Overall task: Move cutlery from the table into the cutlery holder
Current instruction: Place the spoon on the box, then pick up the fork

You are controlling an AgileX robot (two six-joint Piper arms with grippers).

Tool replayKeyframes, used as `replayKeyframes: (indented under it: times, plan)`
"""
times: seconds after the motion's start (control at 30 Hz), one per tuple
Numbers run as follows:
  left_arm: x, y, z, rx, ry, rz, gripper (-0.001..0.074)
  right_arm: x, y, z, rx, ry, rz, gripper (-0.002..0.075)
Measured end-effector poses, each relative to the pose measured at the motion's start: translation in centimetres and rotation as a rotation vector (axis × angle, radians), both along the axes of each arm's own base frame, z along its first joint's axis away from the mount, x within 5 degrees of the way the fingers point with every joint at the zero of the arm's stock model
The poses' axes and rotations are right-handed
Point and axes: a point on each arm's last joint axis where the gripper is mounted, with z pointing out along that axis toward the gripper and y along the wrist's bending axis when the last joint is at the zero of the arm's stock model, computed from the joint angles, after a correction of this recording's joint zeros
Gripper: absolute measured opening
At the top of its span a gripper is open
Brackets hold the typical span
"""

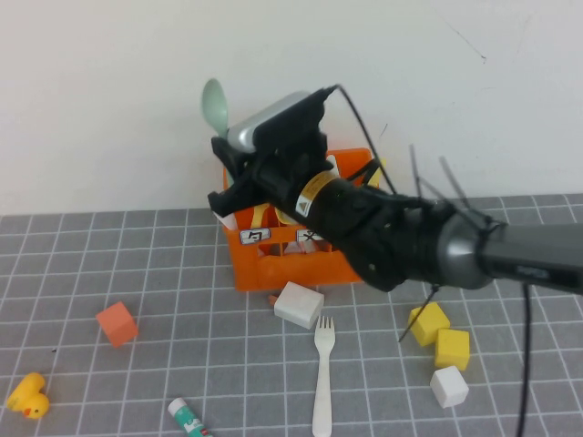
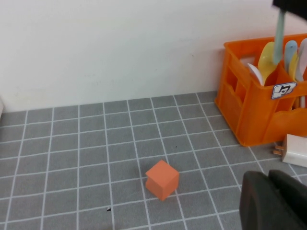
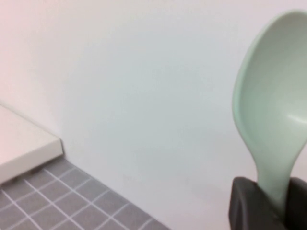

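My right gripper [image 1: 222,146] is shut on the mint-green spoon [image 1: 215,105], bowl up, over the left end of the orange cutlery holder [image 1: 273,259]. The right wrist view shows the spoon [image 3: 276,110] clamped between the fingers [image 3: 247,203]. In the left wrist view its handle [image 2: 279,33] hangs down to the holder's [image 2: 249,110] left compartment, which holds several pastel utensils. The white fork [image 1: 322,373] lies on the table [image 1: 182,273] in front of the holder. I cannot make out the yellow knife. My left gripper [image 2: 269,184] is shut and empty, high over the table.
A white block [image 1: 299,303] sits against the holder's front. An orange cube [image 1: 117,323], a yellow duck [image 1: 27,396] and a green-and-white tube [image 1: 189,419] lie at the left. Two yellow blocks [image 1: 428,323] and a white cube [image 1: 448,386] lie at the right.
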Motion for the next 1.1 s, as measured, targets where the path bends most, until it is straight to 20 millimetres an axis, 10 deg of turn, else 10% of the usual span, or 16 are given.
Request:
replayKeyframes:
  times: [0.4, 0.7, 0.87, 1.1]
  plan:
    - [0.0, 0.1, 0.0, 0.018, -0.009, 0.002, 0.0000, 1.0, 0.7, -3.7, -0.115, -0.029, 0.000, 0.0132]
    - [0.0, 0.1, 0.1, 0.019, -0.010, 0.002, 0.0000, 0.9, 0.6, -3.8, -0.200, 0.003, 0.006, 0.0424]
    - [0.0, 0.1, 0.1, 0.019, -0.010, 0.002, 0.0000, -0.1, 0.0, 0.7, -0.306, -0.007, 0.038, 0.0348]
    - [0.0, 0.1, 0.1, 0.019, -0.010, 0.002, 0.0000, -4.9, -2.7, 10.0, -0.454, 0.153, 0.019, 0.0039]
